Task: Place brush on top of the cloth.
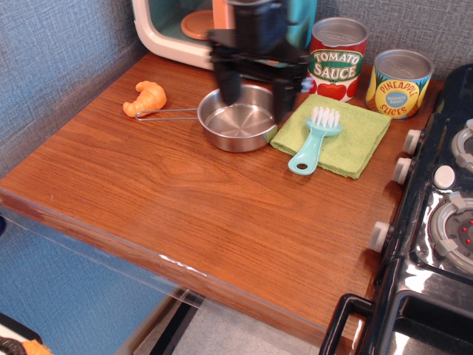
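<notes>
The light-teal brush lies on the light green cloth, bristles up at the far end, its handle end with the hole reaching over the cloth's front edge. The cloth lies flat to the right of the steel pan. My gripper is blurred with motion, open and empty, hanging over the pan, to the left of the brush and apart from it.
An orange croissant lies left of the pan handle. A toy microwave stands at the back. Tomato sauce can and pineapple can stand behind the cloth. A toy stove borders the right side.
</notes>
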Available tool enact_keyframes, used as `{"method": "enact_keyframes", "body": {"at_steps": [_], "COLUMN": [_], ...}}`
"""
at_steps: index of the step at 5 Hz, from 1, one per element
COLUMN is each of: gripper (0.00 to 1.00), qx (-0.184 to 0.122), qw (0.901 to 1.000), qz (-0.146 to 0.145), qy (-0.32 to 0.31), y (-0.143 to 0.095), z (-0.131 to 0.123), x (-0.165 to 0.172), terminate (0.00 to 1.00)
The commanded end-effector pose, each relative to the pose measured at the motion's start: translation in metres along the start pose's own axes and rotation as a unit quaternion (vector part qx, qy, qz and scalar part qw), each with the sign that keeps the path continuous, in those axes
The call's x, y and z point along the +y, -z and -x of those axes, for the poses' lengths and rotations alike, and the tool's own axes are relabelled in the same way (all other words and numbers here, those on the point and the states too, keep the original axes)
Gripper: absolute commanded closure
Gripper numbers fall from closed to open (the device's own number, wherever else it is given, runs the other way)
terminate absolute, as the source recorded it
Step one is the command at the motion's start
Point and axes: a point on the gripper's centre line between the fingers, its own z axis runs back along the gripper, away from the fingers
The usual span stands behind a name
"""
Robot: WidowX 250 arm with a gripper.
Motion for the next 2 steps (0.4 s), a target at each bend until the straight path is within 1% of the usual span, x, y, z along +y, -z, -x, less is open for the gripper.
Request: {"method": "enact_keyframes", "body": {"at_steps": [1,2], "gripper": [0.00,0.00], "qx": [-0.007,0.003], "qw": [0.9998,0.9997], "qz": [-0.020,-0.021], "qy": [0.000,0.015], "y": [-0.011,-0.009], "z": [0.045,0.057], "x": [0.023,0.027], "terminate": [0.00,0.00]}}
